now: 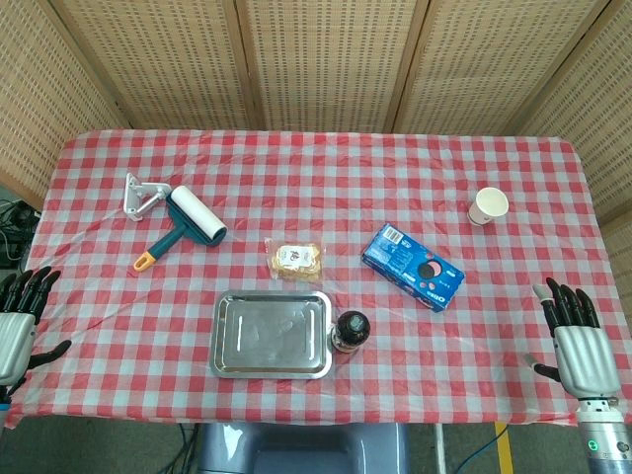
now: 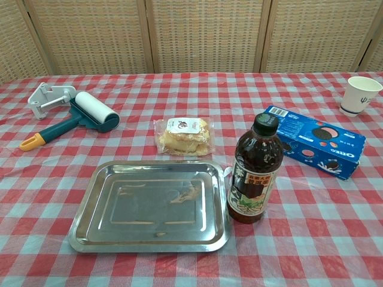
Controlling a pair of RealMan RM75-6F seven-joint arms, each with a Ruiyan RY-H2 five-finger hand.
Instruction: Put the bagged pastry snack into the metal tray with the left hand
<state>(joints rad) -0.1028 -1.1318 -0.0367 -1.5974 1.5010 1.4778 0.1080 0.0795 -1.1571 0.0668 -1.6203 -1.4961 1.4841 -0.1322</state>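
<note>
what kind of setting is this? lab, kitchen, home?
Most likely a staged lab or demo tabletop, not a real kitchen. A red checked tablecloth covers the table, woven screen panels close off the back, and unrelated props sit together: lint roller, Oreo box, metal tray.

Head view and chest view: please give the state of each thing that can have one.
Bagged pastry snack: sealed, lying flat beyond the tray.
Metal tray: empty.
Bottle: upright, capped.
Cookie box: closed, lying flat.
Paper cup: upright.
Lint roller: lying down.
Left robot hand: open.
Right robot hand: open.
</note>
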